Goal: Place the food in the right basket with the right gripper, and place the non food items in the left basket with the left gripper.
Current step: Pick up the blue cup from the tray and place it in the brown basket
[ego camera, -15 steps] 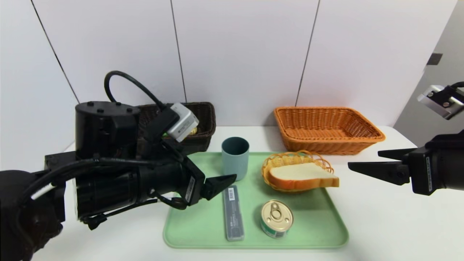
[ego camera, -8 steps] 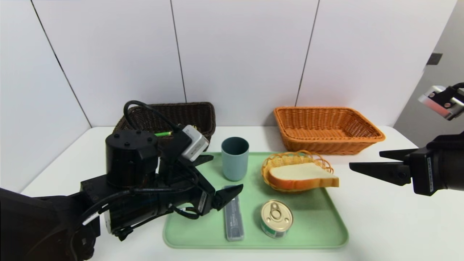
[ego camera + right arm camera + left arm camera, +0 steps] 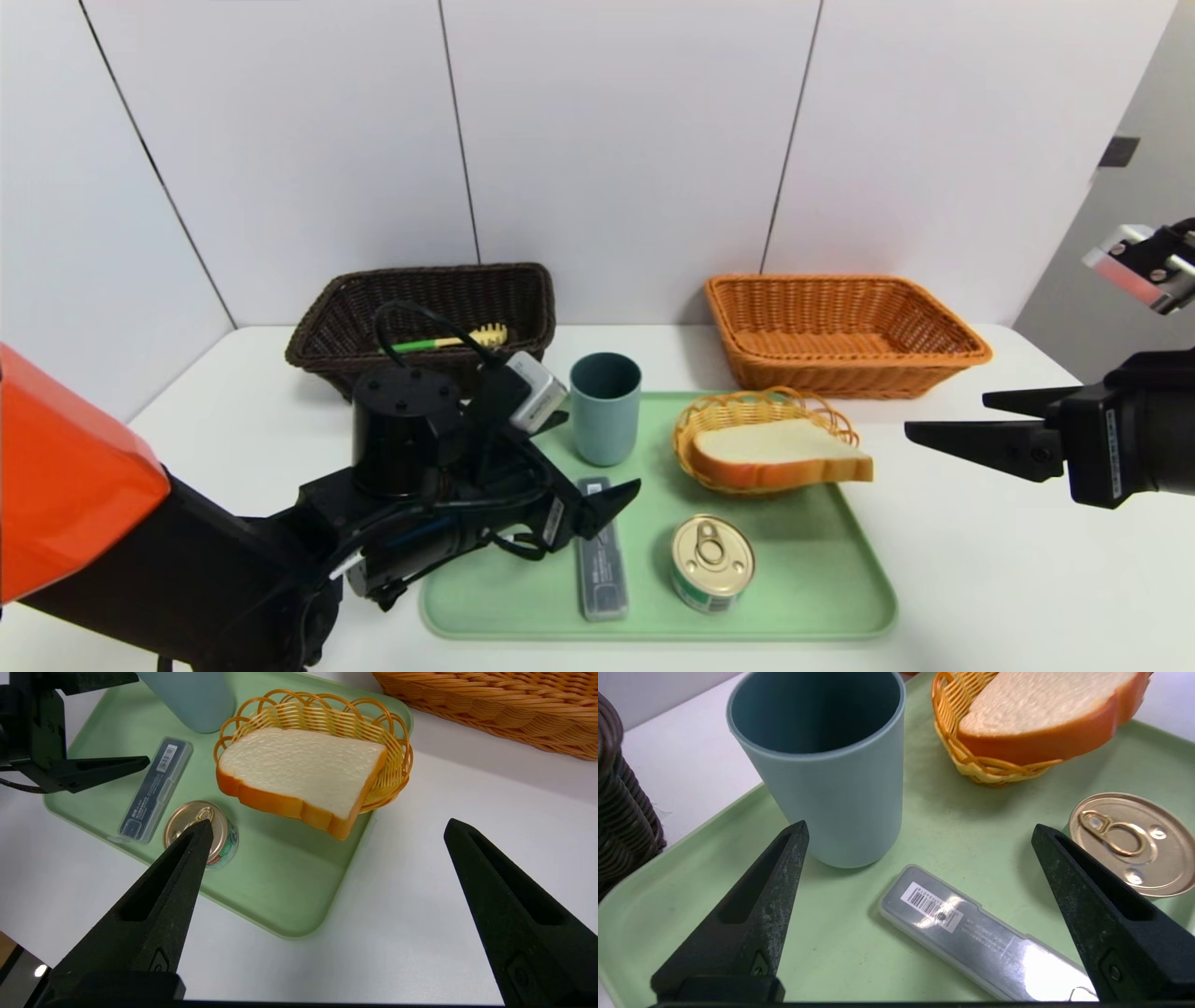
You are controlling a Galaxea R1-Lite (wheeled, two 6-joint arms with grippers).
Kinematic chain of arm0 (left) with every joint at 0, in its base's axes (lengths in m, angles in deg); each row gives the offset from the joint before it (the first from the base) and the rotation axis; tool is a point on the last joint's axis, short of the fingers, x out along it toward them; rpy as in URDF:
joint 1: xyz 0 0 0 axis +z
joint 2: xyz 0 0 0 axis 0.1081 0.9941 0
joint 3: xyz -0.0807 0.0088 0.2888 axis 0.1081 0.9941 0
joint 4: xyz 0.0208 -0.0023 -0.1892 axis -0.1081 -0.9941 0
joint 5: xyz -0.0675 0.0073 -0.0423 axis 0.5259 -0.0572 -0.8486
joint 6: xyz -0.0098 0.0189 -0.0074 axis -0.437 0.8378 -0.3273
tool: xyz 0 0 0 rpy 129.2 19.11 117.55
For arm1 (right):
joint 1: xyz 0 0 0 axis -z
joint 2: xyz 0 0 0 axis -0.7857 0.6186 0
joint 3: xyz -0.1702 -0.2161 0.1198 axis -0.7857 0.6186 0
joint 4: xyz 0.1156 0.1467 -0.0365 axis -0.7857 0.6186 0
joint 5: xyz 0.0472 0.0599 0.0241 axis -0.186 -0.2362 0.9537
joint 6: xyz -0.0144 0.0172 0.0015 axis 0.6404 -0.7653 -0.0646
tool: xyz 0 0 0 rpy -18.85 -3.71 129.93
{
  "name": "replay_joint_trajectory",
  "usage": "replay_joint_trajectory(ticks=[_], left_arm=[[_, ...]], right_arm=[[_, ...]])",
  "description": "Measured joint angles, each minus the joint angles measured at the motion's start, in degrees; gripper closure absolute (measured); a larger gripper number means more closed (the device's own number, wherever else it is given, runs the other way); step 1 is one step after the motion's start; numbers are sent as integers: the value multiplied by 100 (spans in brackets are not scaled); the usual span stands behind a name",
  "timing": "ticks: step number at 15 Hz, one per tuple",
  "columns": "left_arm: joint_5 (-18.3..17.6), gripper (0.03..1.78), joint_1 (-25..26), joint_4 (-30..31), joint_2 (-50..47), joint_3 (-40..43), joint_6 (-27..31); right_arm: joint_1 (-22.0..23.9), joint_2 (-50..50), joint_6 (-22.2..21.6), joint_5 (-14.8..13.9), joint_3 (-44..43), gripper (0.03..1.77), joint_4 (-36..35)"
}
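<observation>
Two baskets, head view: a dark left basket [image 3: 425, 308] and an orange right basket [image 3: 845, 329] stand at the back of the white table [image 3: 980, 560], with a green tray [image 3: 822, 597] in front between them.
Count, head view: one blue cup [image 3: 606, 407], one grey case [image 3: 600, 549], one tin can [image 3: 713, 563] and one bread slice [image 3: 780, 453] in one small wicker dish [image 3: 758, 411] sit on the tray; one green-handled brush [image 3: 448, 339] already lies in the left basket.
Key relation, head view: the left gripper [image 3: 597, 487] hovers low, just above the far end of the grey case, whose long axis runs from the cup toward the tray's near edge; the left arm is plainly the nearer one.
Right arm, head view: the right gripper [image 3: 948, 425] waits off the tray over bare table, well apart from the bread slice, fingers spread.

Left wrist view, tool: the left gripper [image 3: 920, 837] has its jaws wide apart and holds nothing.
Left wrist view, target: the grey case [image 3: 985, 940] lies flat between and just beyond the fingertips, set slantwise to the jaws; the blue cup [image 3: 831, 760] stands near one finger, the tin can [image 3: 1134, 842] near the other.
Judgement: a turn of the wrist to square the jaws across the case looks likely before closing.

Right wrist view, tool: the right gripper [image 3: 327, 828] is open and empty.
Right wrist view, food: the bread slice [image 3: 301, 772] overhangs its small wicker dish [image 3: 397, 751] toward this arm; the tin can [image 3: 201, 833] sits beside it, and the right basket [image 3: 495, 709] lies beyond.
</observation>
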Motion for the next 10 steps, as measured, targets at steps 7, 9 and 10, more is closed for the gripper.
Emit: replay_joint_trajectory(ticks=[7,9,10], left_arm=[[-15,12,307,282,361,-179,111],[-12,12,312,389,510,-382,105],[-9,12,315,396,579,-488,102]], right_arm=[[0,-41,30,16,-2,9,-20],[-1,-44,28,16,-17,9,-17],[-1,-45,23,16,-17,9,-16]])
